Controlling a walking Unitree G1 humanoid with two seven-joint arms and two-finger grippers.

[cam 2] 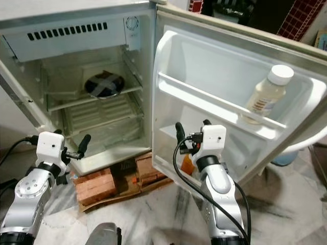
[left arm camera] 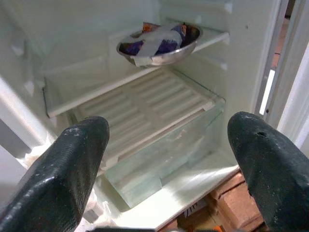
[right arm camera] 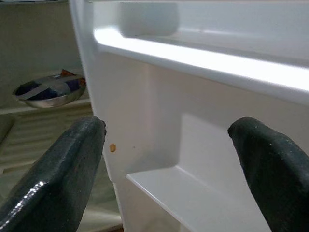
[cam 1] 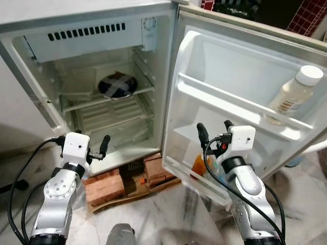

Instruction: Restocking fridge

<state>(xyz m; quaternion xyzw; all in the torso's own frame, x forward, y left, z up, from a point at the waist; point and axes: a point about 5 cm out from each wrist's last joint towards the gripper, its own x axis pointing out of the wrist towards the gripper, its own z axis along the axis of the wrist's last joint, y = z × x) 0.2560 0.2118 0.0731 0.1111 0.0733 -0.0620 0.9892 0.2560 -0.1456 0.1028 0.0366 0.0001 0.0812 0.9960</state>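
The fridge (cam 1: 87,35) stands open, its door (cam 1: 230,66) swung to the right. A steel bowl (cam 1: 117,85) crossed with white tape sits on the upper shelf. A pale bottle with a white cap (cam 1: 296,94) stands in the upper door rack. Something orange (cam 1: 199,164) lies low in the bottom door rack. My left gripper (cam 1: 84,139) is open and empty in front of the fridge's lower compartment. My right gripper (cam 1: 213,126) is open and empty, close to the inner face of the door, just above the orange thing.
The fridge rests on red bricks (cam 1: 104,186) over a marble floor. A ribbed crisper cover (left arm camera: 145,111) lies below the bowl's shelf. The door's lower shelf ledge (right arm camera: 193,198) is right ahead of my right gripper. A black cable (cam 1: 15,184) trails on the floor at left.
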